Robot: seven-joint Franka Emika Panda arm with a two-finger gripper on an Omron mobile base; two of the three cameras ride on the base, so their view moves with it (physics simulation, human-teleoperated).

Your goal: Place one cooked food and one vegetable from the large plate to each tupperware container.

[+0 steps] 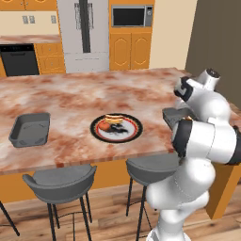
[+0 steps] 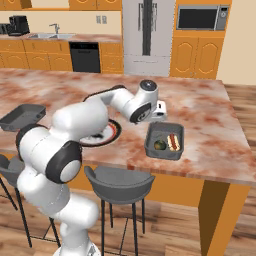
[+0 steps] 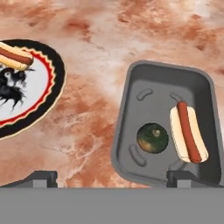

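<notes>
The large plate (image 1: pixel 136 128), black-rimmed with a red ring, lies mid-counter and carries a hot dog (image 1: pixel 113 118) and a red-orange vegetable (image 1: pixel 102 126). In the hand view the plate (image 3: pixel 57 74) sits at the left with its hot dog (image 3: pixel 15 56). One tupperware container (image 3: pixel 153 98) holds a green vegetable (image 3: pixel 152 138) and another hot dog (image 3: pixel 188 131); the same container (image 2: pixel 152 145) lies right of the plate (image 2: pixel 111 132). The other container (image 1: pixel 30 129) stands bare at the far left. My gripper (image 3: pixel 113 179) hovers open above the filled container's near-left rim, holding nothing.
Two grey bar stools (image 1: pixel 61 181) stand under the counter's near edge. The marble island top (image 1: pixel 70 99) stretches wide behind the plate. My own arm hides part of the plate in the right base view. Cabinets and a fridge line the far wall.
</notes>
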